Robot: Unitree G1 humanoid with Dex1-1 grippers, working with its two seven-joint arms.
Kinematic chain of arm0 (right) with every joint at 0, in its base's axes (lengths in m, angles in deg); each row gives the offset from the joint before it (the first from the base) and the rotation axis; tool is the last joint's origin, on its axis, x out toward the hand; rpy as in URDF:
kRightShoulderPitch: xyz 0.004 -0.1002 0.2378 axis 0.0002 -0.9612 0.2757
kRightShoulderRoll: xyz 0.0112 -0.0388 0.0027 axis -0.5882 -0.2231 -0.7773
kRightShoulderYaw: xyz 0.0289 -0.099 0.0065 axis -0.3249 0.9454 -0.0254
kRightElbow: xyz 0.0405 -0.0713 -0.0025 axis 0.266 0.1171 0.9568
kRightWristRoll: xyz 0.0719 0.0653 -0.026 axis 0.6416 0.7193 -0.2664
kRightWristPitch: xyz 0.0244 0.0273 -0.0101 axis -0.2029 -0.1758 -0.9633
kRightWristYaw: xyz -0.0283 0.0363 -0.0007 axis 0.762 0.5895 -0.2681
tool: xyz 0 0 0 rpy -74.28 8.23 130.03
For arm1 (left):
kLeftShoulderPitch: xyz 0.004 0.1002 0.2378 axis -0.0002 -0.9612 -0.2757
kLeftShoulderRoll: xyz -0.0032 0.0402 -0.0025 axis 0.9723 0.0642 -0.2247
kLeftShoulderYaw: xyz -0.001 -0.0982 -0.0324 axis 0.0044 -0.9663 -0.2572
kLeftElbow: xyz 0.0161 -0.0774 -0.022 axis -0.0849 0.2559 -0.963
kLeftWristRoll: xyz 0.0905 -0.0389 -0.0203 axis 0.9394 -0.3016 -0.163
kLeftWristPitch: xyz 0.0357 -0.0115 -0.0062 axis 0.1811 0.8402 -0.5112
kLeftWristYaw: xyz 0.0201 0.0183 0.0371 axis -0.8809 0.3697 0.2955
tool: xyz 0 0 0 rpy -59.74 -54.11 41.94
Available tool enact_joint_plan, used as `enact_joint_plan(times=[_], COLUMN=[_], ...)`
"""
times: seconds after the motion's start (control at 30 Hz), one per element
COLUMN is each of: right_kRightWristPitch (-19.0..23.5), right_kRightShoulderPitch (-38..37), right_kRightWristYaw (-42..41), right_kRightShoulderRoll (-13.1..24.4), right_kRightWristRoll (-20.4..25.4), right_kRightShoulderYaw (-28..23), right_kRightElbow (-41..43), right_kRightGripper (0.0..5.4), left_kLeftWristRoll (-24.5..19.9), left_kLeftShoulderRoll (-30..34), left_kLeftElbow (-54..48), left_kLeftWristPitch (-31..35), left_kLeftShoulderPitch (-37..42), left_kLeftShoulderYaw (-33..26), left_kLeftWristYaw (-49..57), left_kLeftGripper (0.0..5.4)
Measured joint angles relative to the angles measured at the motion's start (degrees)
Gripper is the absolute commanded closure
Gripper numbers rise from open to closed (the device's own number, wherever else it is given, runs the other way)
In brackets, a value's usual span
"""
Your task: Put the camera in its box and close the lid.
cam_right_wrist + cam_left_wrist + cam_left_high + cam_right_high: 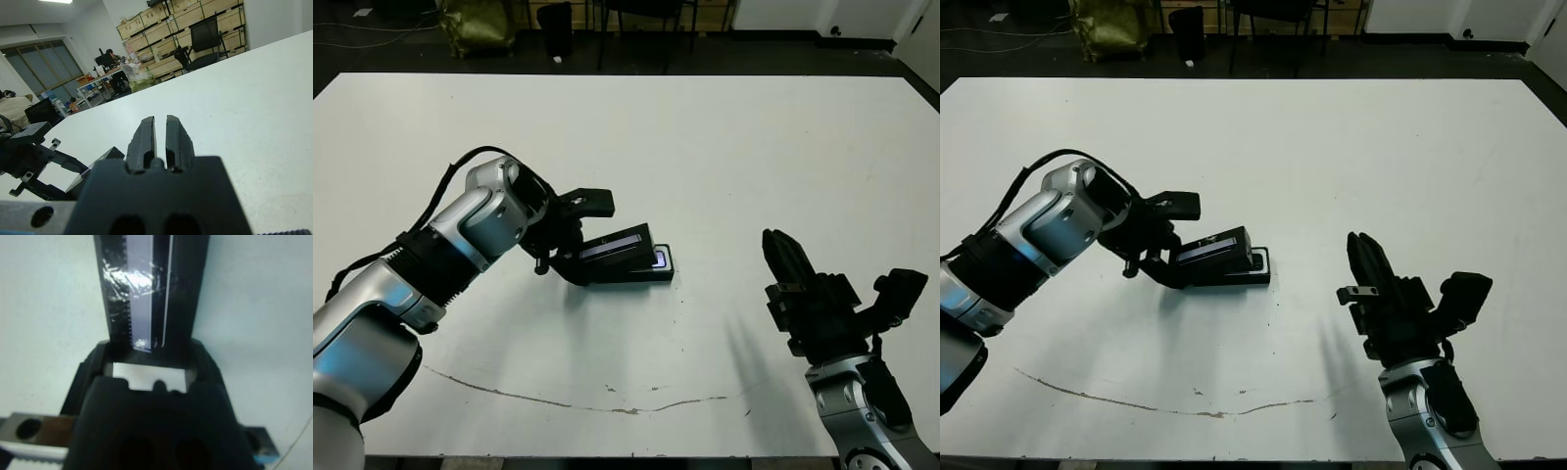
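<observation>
White bench was bare but for the box. Head view: left gripper pinched the lid, tilted over box for closing; camera prob. inside, unseen. R wrist view: right gripper pressed together, idle, well apart.

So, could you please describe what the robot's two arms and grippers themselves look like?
Both arms have glossy silver-grey shells with black ribbed joint sections. A black cable loops along the left arm above its forearm. The left gripper and right gripper are matte black, each with two long tapered fingers on a blocky body. In the left wrist view, a serrated edge lines the lid's purple strip.
</observation>
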Motion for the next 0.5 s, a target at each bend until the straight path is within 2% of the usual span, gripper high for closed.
enact_joint_plan(times=[0.1, 0.5], right_kRightWristPitch=[0.00, 0.02], right_kRightShoulderPitch=[-0.16, -1.49], right_kRightWristYaw=[0.03, 0.69], right_kRightShoulderRoll=[0.01, 0.01], right_kRightWristRoll=[-0.06, -0.29], right_kRightShoulderYaw=[0.03, 0.26], right_kRightElbow=[0.01, 0.94], right_kRightGripper=[5.40, 5.40], left_kLeftWristRoll=[0.31, 1.52], left_kLeftShoulderRoll=[-0.32, -3.13], left_kLeftElbow=[0.34, 2.71], left_kLeftWristPitch=[-1.88, -1.56], left_kLeftShoulderPitch=[0.01, 1.04], left_kLeftShoulderYaw=[0.23, 0.65], left_kLeftWristYaw=[0.02, -0.07], left_kLeftGripper=[3.35, 3.35])
